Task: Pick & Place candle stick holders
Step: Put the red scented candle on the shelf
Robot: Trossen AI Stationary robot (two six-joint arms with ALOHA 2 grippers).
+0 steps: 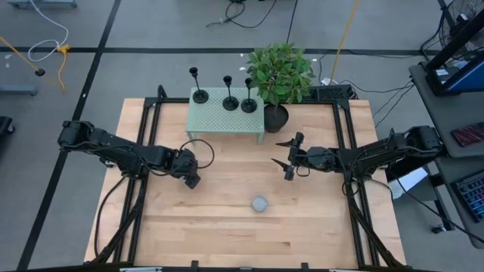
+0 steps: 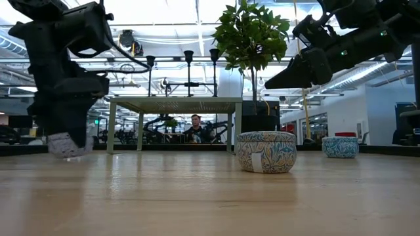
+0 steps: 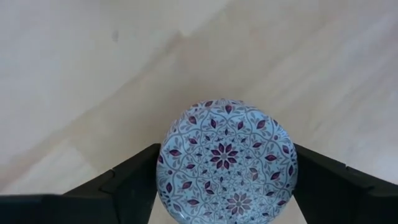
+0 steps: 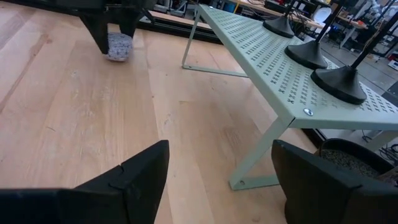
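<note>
Three matte-black candle stick holders stand in a row on the pale green perforated metal stand at the far side of the wooden table. Each has a round disc base, a thin upright stem and a tiny cup on top. A leafy green potted plant in a black pot sits just beside the stand's right end.

My left gripper is low over the table, left of centre, fingers pinching a round patterned tin with a purple-and-blue floral lid. My right gripper hangs right of centre, fingers spread wide and empty, facing the stand. A second patterned tin sits on the table nearer the front, well apart from both.

Handling judgement: the holders look rigid and probably metal, light to middling, weight concentrated in the disc. Tall and narrow, so tippy if nudged at the cup. Matte finish should give decent friction. The stem is thin; I would close on it low, just above the base, to keep it upright. The nearest holder to the plant risks leaf contact.
</note>
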